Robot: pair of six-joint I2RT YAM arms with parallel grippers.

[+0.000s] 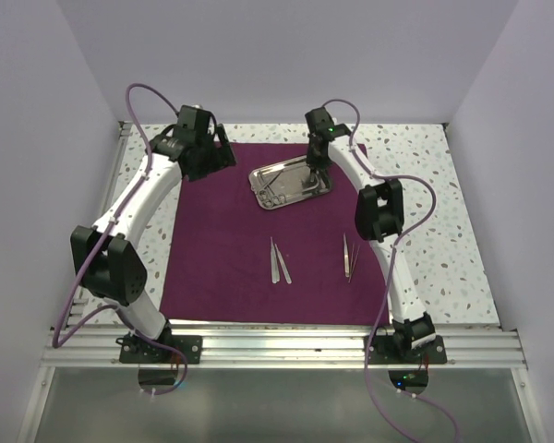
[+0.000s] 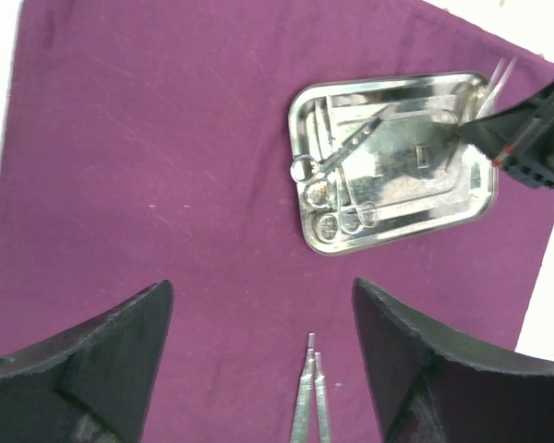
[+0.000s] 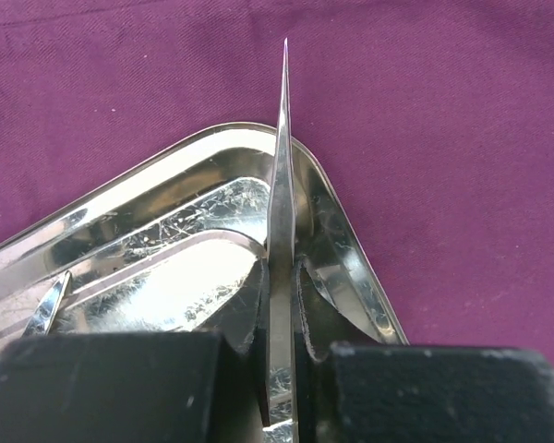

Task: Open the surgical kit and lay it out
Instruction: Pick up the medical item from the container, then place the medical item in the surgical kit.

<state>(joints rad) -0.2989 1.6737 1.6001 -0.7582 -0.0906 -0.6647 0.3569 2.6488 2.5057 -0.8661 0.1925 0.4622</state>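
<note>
The maroon cloth wrap (image 1: 222, 249) lies spread flat on the table. The steel tray (image 1: 258, 175) sits on its back middle and holds ring-handled scissors and forceps (image 2: 346, 148). Two scalpel handles lie on the cloth, left (image 1: 279, 263), and tweezers right (image 1: 350, 257). My right gripper (image 3: 282, 277) is over the tray's right end (image 3: 342, 231), shut on a thin pointed pair of steel tweezers (image 3: 282, 185). My left gripper (image 2: 263, 305) is open and empty above the cloth, at the back left (image 1: 214, 155). The tips of the scalpel handles (image 2: 309, 397) show between its fingers.
The speckled tabletop (image 1: 443, 221) shows to the right of and behind the cloth. White enclosure walls stand on three sides. An aluminium rail (image 1: 277, 346) with both arm bases runs along the near edge.
</note>
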